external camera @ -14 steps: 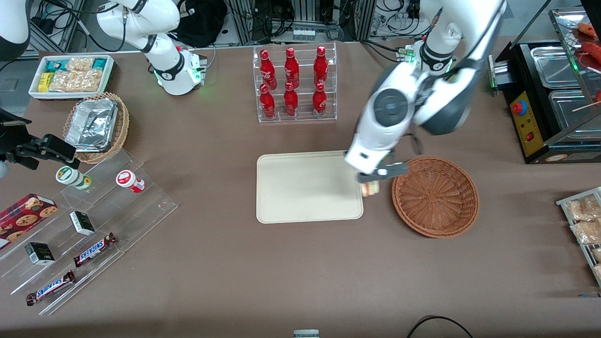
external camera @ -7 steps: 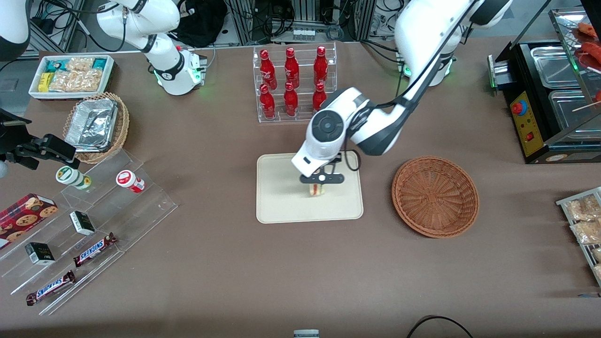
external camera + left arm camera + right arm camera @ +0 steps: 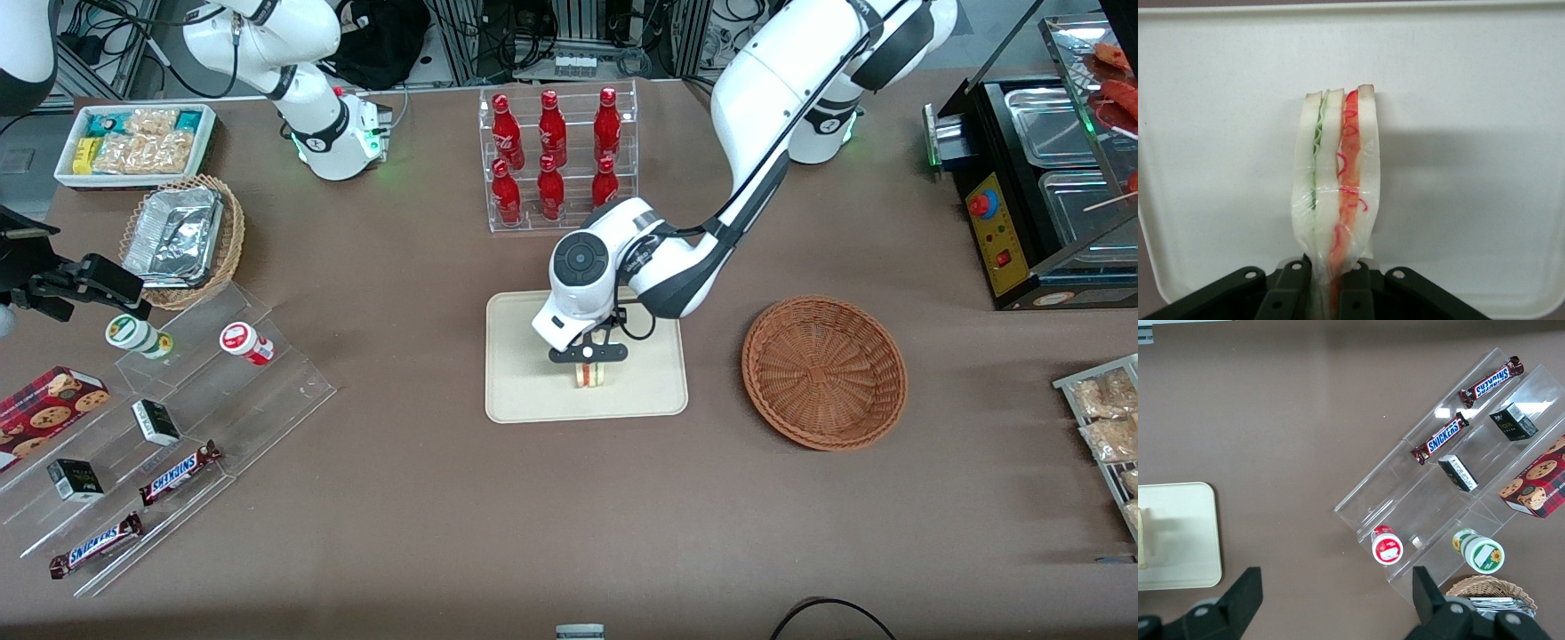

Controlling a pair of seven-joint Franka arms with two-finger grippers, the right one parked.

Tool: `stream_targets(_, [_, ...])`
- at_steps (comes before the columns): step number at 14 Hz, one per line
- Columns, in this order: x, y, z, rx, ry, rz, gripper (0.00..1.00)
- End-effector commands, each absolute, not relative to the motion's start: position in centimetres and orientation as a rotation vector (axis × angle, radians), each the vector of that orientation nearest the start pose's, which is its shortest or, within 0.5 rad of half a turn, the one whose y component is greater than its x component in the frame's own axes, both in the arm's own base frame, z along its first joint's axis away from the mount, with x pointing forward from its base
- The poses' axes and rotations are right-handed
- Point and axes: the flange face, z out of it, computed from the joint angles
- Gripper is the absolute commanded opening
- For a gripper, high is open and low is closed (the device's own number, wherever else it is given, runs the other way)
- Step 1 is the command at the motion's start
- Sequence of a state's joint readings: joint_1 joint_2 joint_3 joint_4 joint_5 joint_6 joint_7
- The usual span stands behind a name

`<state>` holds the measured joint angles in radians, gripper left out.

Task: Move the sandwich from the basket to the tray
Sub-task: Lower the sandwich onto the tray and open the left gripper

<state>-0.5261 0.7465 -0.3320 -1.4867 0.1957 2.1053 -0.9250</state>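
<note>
My front camera looks steeply down on the whole table from its near edge. My left wrist camera sits right above the gripper (image 3: 1327, 293), staring down close at the sandwich (image 3: 1335, 200) and the tray (image 3: 1485, 100). My right wrist camera looks straight down from higher up; it shares the tray's (image 3: 1185, 540) corner with both.

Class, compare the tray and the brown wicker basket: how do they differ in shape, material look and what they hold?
The tray is flat, rectangular, smooth and cream; the basket is round, woven and reddish-brown. Over the tray the gripper grips the sandwich; the basket is empty. Both rest on the brown table.
</note>
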Motion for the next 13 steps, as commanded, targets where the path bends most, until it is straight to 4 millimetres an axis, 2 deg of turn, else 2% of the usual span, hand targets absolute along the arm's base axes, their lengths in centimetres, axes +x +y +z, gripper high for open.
stream_targets(1, [50.0, -50.8, 23.6, -3.105, -0.079, 0.102, 0.13])
stream_targets(2, [50.1, -50.8, 23.6, -3.110, -0.094, 0.097, 0.17])
stream_targets(3, [50.1, -51.1, 23.8, -3.125, -0.137, 0.083, 0.31])
stream_targets(5, [50.2, -51.1, 23.8, -3.127, -0.147, 0.071, 1.00])
stream_targets(7, [50.0, -51.0, 24.4, -3.114, -0.173, 0.059, 1.00])
stream_targets(8, [50.0, -50.9, 25.9, -3.098, -0.269, 0.046, 1.00])
stream_targets(13, [50.5, -49.5, 36.6, -3.119, -0.400, -0.072, 1.00])
